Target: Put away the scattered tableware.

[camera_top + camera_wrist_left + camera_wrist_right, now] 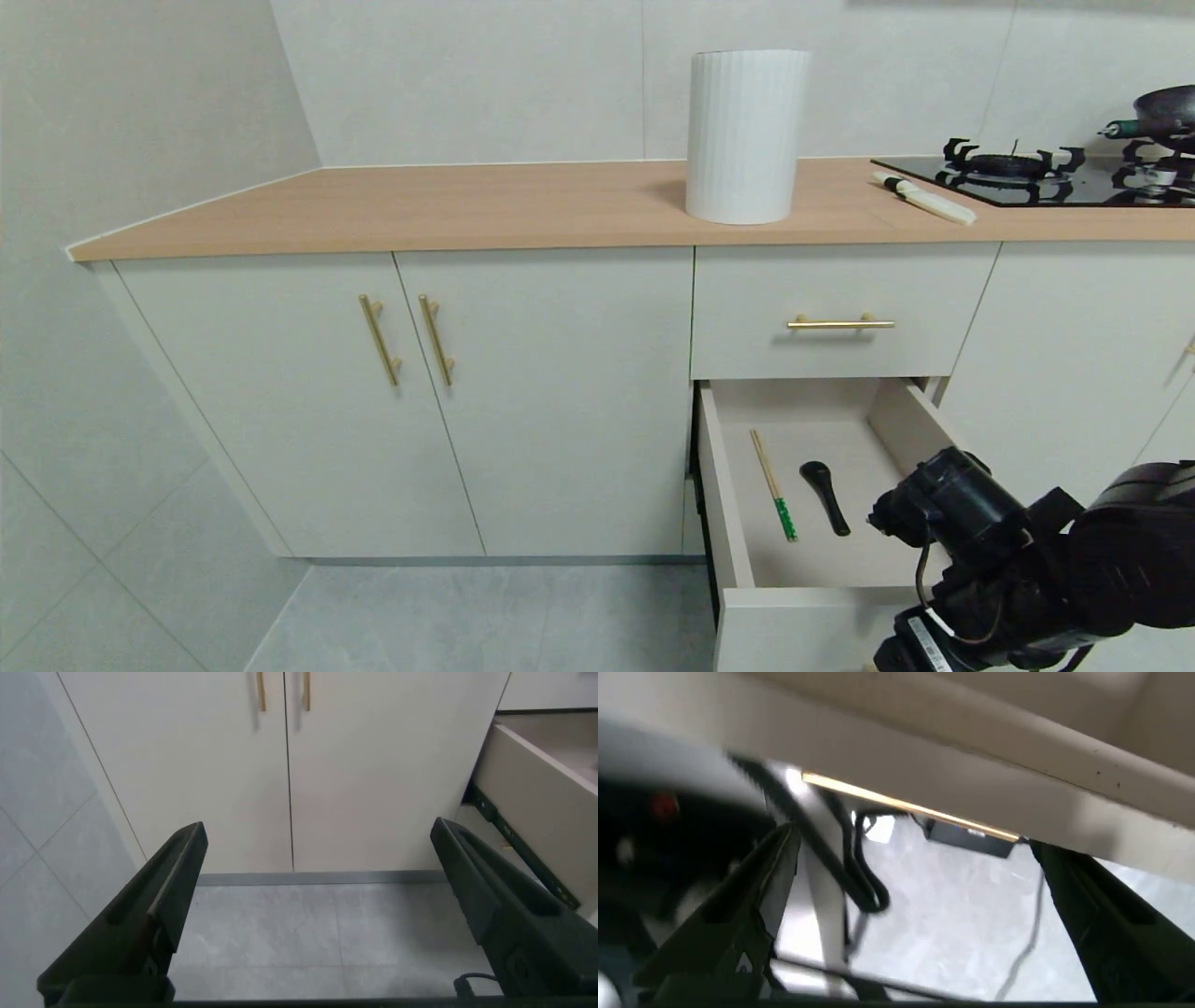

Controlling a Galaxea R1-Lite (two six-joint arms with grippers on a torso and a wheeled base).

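Lying in drawer (beside chopsticks), spoon clears jaws.

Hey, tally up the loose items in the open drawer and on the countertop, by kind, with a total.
chopsticks, pairs, in the drawer: 1
black spoon, in the drawer: 1
pale utensil, on the countertop: 1
white ribbed canister, on the countertop: 1
Total: 4

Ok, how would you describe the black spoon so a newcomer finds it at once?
Under the wooden countertop, right of the double doors, one drawer stands pulled open. Two things lie on its floor; the spoon is the short black one, beside the long pale chopsticks with green tips.
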